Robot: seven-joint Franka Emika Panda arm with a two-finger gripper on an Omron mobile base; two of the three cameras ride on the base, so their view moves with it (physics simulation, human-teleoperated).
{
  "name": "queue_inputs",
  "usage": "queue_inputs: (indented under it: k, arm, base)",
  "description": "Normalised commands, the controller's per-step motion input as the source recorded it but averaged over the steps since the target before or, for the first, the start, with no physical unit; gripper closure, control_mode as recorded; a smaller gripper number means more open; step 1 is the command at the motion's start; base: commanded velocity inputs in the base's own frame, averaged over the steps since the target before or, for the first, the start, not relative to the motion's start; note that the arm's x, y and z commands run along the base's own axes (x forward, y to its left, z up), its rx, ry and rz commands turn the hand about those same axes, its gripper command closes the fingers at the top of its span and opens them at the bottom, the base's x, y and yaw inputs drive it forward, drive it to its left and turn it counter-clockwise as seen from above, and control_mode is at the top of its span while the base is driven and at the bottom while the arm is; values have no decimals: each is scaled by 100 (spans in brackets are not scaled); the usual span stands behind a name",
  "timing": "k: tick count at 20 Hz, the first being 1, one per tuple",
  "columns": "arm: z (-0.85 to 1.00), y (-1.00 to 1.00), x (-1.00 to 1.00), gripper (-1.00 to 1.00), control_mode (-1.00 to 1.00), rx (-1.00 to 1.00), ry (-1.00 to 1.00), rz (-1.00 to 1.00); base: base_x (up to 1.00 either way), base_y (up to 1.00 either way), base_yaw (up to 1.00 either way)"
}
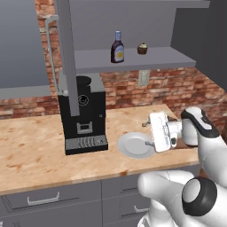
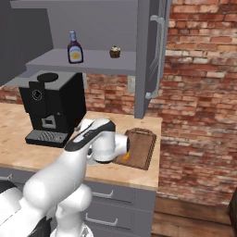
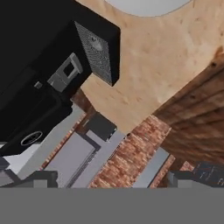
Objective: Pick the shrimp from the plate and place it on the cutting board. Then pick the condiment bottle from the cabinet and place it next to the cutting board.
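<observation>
The gripper (image 3: pixel 113 181) hangs low over the counter (image 1: pixel 35 146) with its jaws wide apart and nothing between them, its fingertips (image 3: pixel 43 178) showing at the bottom of the hand view. The shrimp (image 2: pixel 126 157) lies on the board (image 2: pixel 141 147) at the lower centre of the right base view, just beside the arm; the plate (image 1: pixel 133 144) sits at centre right of the left base view, next to the coffee machine (image 1: pixel 82 115). The bottle (image 1: pixel 117 48) stands upright on the cabinet (image 1: pixel 133 58) shelf at upper centre, near a cupcake (image 1: pixel 142 48).
</observation>
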Motion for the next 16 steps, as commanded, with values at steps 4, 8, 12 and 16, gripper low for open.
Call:
queue_inputs:
  k: [4, 8, 12, 16]
  arm:
    - [16, 20, 1, -100, -100, 24, 21, -11]
    - [31, 22, 0, -100, -100, 19, 17, -13]
    - [39, 26, 0, -100, -100, 14, 14, -13]
    - [40, 27, 0, -100, -100, 10, 13, -13]
  base:
    - [0, 0, 0]
    - [0, 0, 0]
    - [0, 0, 0]
    - [0, 0, 0]
